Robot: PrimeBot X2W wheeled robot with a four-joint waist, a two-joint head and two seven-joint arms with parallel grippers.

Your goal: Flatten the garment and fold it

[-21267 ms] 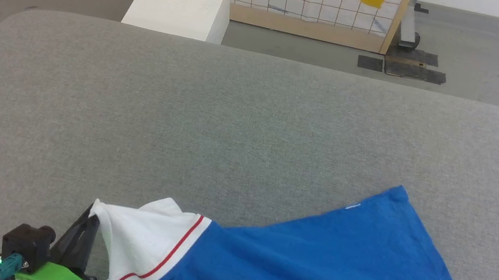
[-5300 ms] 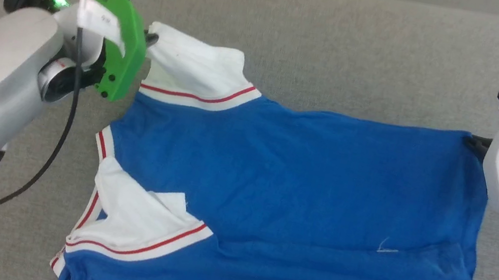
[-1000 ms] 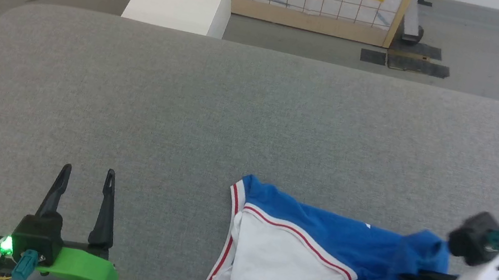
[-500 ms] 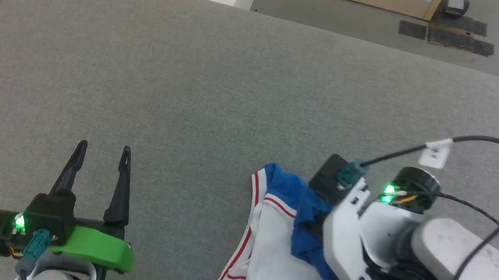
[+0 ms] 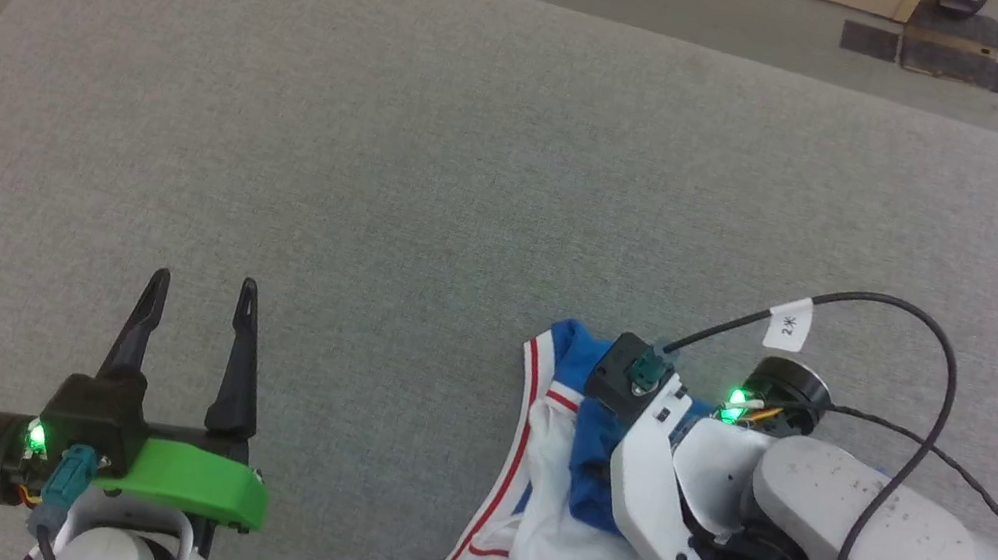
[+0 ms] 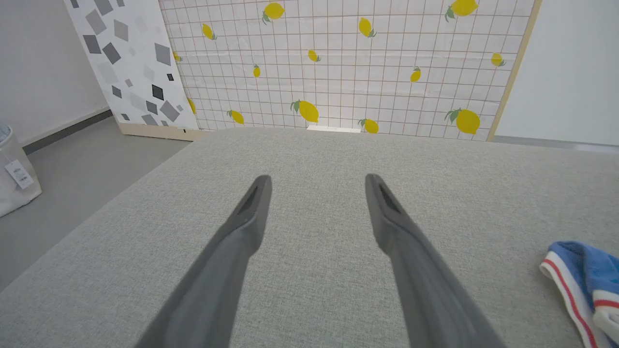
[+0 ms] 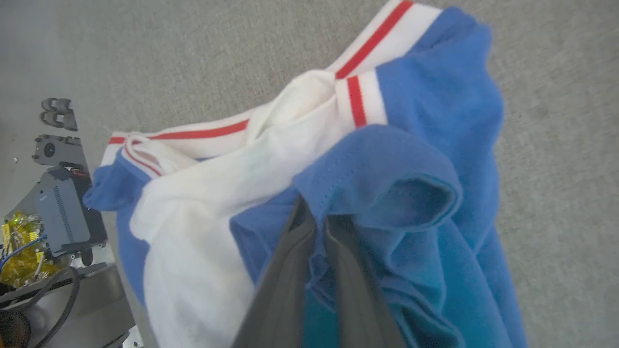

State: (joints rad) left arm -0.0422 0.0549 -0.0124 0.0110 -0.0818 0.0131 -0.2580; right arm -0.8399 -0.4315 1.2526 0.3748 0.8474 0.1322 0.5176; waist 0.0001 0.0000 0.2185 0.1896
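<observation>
Blue fabric of the garment (image 5: 560, 554), bunched at the near right of the grey cushion (image 5: 438, 158), is pinched by the closed right gripper (image 7: 313, 217). At near left, the left gripper (image 5: 205, 282) hovers spread wide, empty.

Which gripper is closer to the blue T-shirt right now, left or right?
Right. The right gripper has its jaws shut on a blue fold of the T-shirt. The left gripper hangs open over the grey cushion, apart from the shirt.

Your shirt (image 5: 559, 559): bunched, partly folded.
You see blue cloth doubled over its white, red-striped sleeve, at the grey pad's (image 5: 478, 165) near edge.
</observation>
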